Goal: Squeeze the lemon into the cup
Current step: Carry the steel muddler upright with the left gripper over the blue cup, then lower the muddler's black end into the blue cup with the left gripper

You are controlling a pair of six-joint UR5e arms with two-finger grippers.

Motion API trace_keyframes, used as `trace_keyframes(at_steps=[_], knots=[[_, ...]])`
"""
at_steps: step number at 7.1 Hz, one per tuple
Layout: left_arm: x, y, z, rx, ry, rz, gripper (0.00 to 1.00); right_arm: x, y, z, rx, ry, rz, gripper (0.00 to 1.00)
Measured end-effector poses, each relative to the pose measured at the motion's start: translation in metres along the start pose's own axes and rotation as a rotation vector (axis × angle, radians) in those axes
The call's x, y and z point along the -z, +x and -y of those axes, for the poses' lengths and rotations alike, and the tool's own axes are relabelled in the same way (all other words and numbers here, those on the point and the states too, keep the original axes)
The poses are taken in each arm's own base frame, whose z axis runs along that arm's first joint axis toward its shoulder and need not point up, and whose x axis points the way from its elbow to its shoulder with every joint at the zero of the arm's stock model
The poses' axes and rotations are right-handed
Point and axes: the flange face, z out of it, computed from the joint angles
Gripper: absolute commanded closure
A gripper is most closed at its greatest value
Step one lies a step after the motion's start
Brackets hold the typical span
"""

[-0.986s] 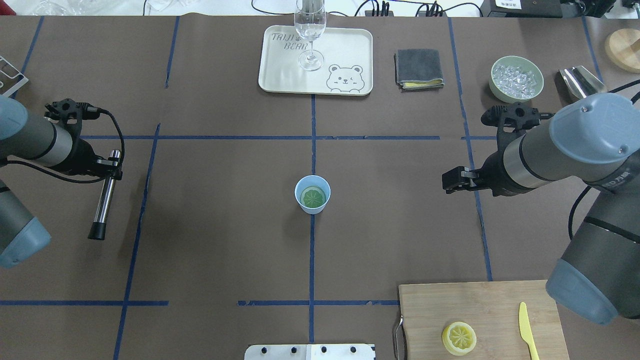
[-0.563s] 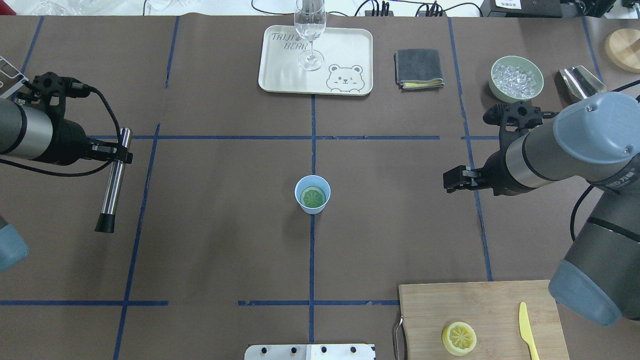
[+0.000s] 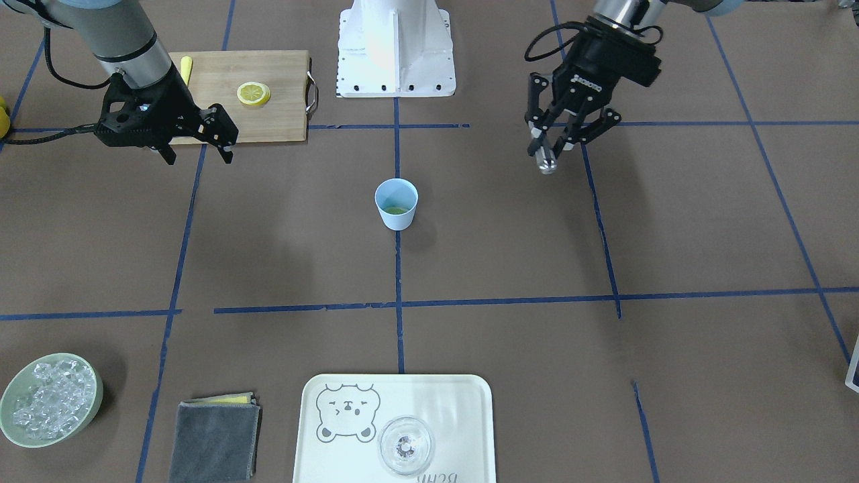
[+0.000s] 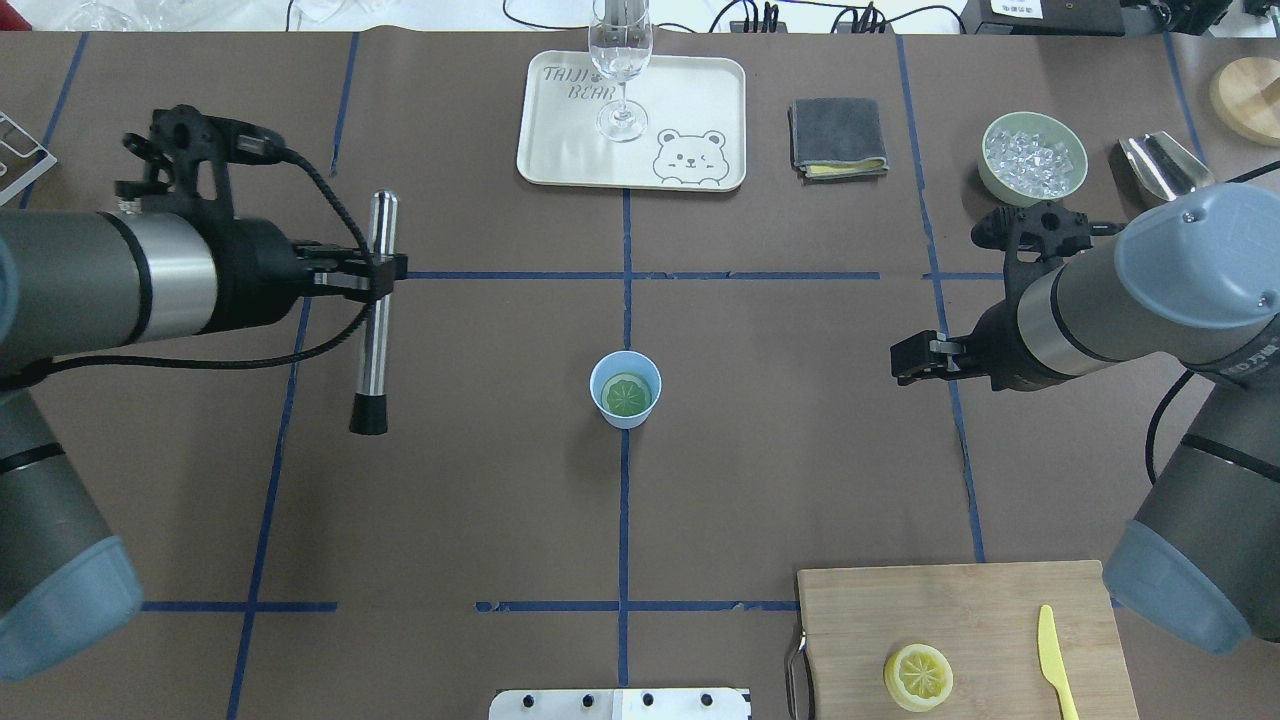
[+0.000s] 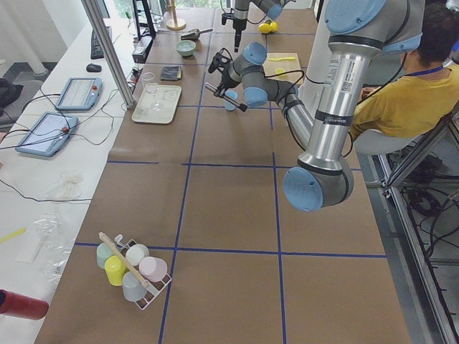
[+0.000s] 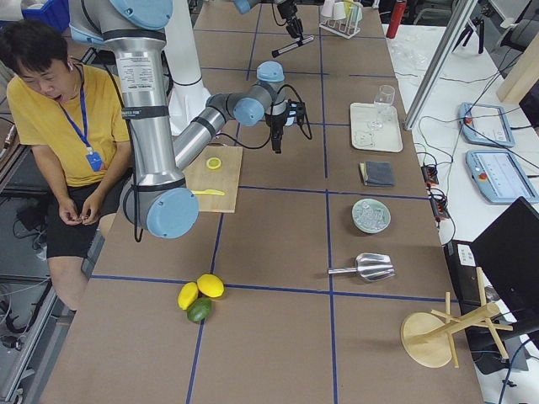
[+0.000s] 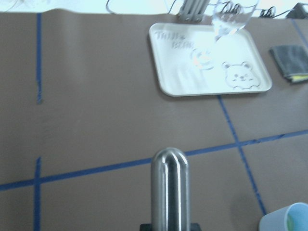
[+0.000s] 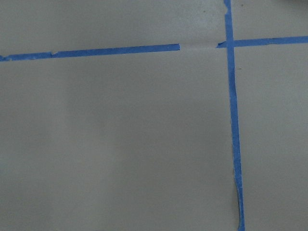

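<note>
Yellow and cut-face up, the lemon (image 4: 918,676) lies on the wooden board (image 4: 960,610), base-ward of our empty, open right end effector (image 3: 198,154), the nearer one; the left end effector (image 4: 385,274) grips a steel rod (image 4: 374,330). The cup (image 4: 625,390) stands central on the bench (image 4: 450,500).

The brown table (image 4: 450,500) has blue lines (image 4: 624,520). On it sit a cup (image 4: 627,421), tray (image 4: 700,100), cloth (image 4: 837,130), bowl (image 4: 1032,198) and board (image 4: 900,610).

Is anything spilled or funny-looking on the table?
Nothing is spilled or tipped over. One funny thing: a green round slice already lies inside the cup, while the lemon sits untouched on the cutting board, cut face up.
</note>
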Motion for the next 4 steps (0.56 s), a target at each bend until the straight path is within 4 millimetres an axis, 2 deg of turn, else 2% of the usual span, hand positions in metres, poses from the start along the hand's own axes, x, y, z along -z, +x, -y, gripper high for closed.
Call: trace_keyframes(at_steps=[1,2,3,4], knots=[[-0.009,0.041,0.007,-0.033,0.085,-0.022,1.0,-0.001,0.004,0.002,-0.004,0.002,-0.006,0.0],[-0.021,0.076,-0.002,-0.048,0.194,0.002,1.0,-0.001,0.008,0.003,-0.008,0.005,-0.01,0.0],[-0.041,0.101,-0.024,-0.048,0.296,0.032,1.0,-0.001,0.011,0.004,-0.013,0.006,-0.013,0.0],[-0.065,0.115,-0.047,-0.022,0.384,0.004,1.0,0.0,0.015,0.005,-0.019,0.009,-0.017,0.0]])
